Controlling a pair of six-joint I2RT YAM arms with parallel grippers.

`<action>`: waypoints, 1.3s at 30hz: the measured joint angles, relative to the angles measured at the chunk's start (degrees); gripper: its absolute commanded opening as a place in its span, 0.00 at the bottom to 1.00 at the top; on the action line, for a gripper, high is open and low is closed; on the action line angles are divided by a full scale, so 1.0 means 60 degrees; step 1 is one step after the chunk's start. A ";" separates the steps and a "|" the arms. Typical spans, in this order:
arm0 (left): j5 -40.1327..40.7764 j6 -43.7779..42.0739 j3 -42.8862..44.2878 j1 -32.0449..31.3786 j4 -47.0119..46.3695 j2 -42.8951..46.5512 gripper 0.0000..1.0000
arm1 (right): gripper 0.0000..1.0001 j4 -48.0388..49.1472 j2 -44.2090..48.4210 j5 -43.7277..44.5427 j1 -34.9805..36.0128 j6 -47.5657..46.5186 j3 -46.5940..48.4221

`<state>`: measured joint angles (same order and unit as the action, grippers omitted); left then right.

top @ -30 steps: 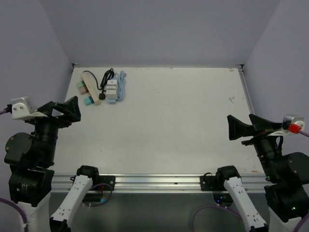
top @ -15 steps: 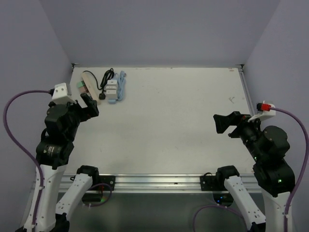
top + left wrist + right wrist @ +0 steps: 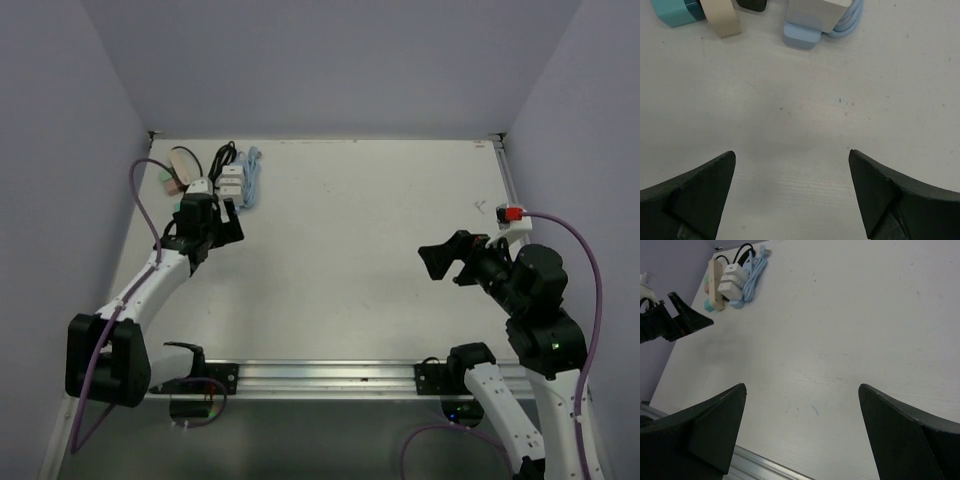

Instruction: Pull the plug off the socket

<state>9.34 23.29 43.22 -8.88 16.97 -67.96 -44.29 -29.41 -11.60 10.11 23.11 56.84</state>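
The socket is the light blue power strip (image 3: 181, 160) at the table's far left corner, partly hidden behind my left gripper. It has white adapters and a light blue cable; beside it lie a black plug (image 3: 751, 4) with a black cord, and a beige strip with teal plugs (image 3: 676, 11). My left gripper (image 3: 205, 232) hovers just in front of the strip's near end (image 3: 723, 21), open and empty (image 3: 790, 161). My right gripper (image 3: 441, 262) is open and empty over the table's right side (image 3: 802, 387), far from the strip (image 3: 715, 283).
A metal rail (image 3: 320, 375) runs along the near table edge. Purple walls close in the left, back and right sides. The left arm's purple cable (image 3: 140, 190) loops near the left wall.
Both arms have come down from their folded poses at the sides. The left arm has swung over to the power strip; the right has moved inward over the table. Both grippers stayed open.
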 measured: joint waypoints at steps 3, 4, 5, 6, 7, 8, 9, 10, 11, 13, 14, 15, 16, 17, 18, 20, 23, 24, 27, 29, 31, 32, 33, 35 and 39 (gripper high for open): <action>0.0055 0.0204 0.0007 0.0000 -0.1016 -0.1002 0.97 | 0.99 0.0211 -0.0058 -0.0280 0.0004 -0.0033 -0.0157; 0.0084 0.0237 0.0007 0.0000 -0.1366 -0.1308 0.97 | 0.99 0.0248 -0.0058 -0.0342 0.0000 -0.0033 -0.0226; 0.0146 0.0240 0.0007 -0.0004 -0.1749 -0.1596 0.97 | 0.99 0.0295 -0.0055 -0.0430 0.0000 -0.0036 -0.0310; 0.0204 0.0233 0.0007 -0.0015 -0.2076 -0.1825 0.97 | 0.99 0.0313 -0.0047 -0.0503 0.0000 -0.0036 -0.0379; 0.0306 0.0204 0.0007 -0.0029 -0.2444 -0.2109 0.97 | 0.99 0.0353 -0.0036 -0.0572 0.0000 -0.0036 -0.0459; 0.0430 0.0186 0.0007 -0.0055 -0.2779 -0.2361 0.96 | 0.99 0.0382 -0.0025 -0.0685 0.0000 -0.0036 -0.0535; 0.0532 0.0164 0.0007 -0.0087 -0.3078 -0.2601 0.96 | 0.99 0.0401 -0.0022 -0.0725 0.0000 -0.0036 -0.0557; 0.0630 0.0109 0.0011 -0.0109 -0.3359 -0.2856 0.96 | 0.99 0.0452 -0.0022 -0.0783 0.0004 -0.0036 -0.0576; 0.0718 0.0036 0.0018 -0.0135 -0.3650 -0.3107 0.96 | 0.99 0.0525 -0.0022 -0.0849 0.0000 -0.0036 -0.0590; 0.0820 -0.0091 0.0066 -0.0160 -0.4087 -0.3581 0.95 | 0.99 0.0678 -0.0025 -0.1005 0.0004 -0.0040 -0.0590; 0.0852 -0.0171 0.0131 -0.0164 -0.4277 -0.3825 0.94 | 0.99 0.0754 -0.0025 -0.1049 0.0004 -0.0040 -0.0590; 0.0867 -0.0248 0.0266 -0.0164 -0.4371 -0.4087 0.94 | 0.99 0.0827 -0.0025 -0.1093 0.0000 -0.0040 -0.0594; 0.0874 -0.0310 0.0408 -0.0164 -0.4401 -0.4320 0.93 | 0.99 0.0889 -0.0025 -0.1158 0.0000 -0.0044 -0.0605; 0.0882 -0.0361 0.0641 -0.0168 -0.4404 -0.4601 0.93 | 0.99 0.0936 -0.0025 -0.1217 0.0000 -0.0051 -0.0627; 0.0878 -0.0463 0.0896 -0.0168 -0.4401 -0.4874 0.92 | 0.99 0.0969 -0.0025 -0.1264 0.0004 -0.0069 -0.0656; 0.0882 -0.0583 0.1384 -0.0168 -0.4390 -0.5286 0.90 | 0.99 0.1020 -0.0025 -0.1322 0.0004 -0.0138 -0.0721; 0.0900 -0.0827 0.2109 -0.0171 -0.4375 -0.5730 0.87 | 0.99 0.1031 -0.0047 -0.1344 0.0004 -0.0291 -0.0754; 0.0918 -0.0914 0.2357 -0.0171 -0.4335 -0.5872 0.86 | 0.99 0.1035 -0.0066 -0.1344 0.0004 -0.0350 -0.0754; 0.0943 -0.1104 0.2947 -0.0171 -0.4258 -0.6266 0.86 | 0.99 0.1031 -0.0153 -0.1355 0.0004 -0.0455 -0.0754; 0.0969 -0.1198 0.3330 -0.0171 -0.4160 -0.6572 0.86 | 0.99 0.1031 -0.0208 -0.1421 0.0000 -0.0484 -0.0754; 0.0965 -0.1282 0.3661 -0.0178 -0.4007 -0.6838 0.86 | 0.99 0.1031 -0.0222 -0.1483 0.0000 -0.0521 -0.0754; 0.0973 -0.1315 0.3789 -0.0197 -0.3869 -0.6903 0.84 | 0.99 0.1035 -0.0222 -0.1494 0.0000 -0.0543 -0.0754; 0.0976 -0.1322 0.3901 -0.0211 -0.3738 -0.6958 0.83 | 0.99 0.1042 -0.0222 -0.1494 0.0004 -0.0568 -0.0754; 0.0987 -0.1348 0.4178 -0.0237 -0.3512 -0.7118 0.79 | 0.99 0.1038 -0.0266 -0.1494 0.0004 -0.0637 -0.0754; 0.1009 -0.1359 0.4411 -0.0240 -0.3333 -0.7227 0.67 | 0.99 0.1038 -0.0437 -0.1497 0.0004 -0.0703 -0.0750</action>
<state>15.40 15.14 69.69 -10.33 -3.03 -111.33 -38.06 -32.03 -20.58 10.13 18.90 52.34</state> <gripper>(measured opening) 0.732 0.987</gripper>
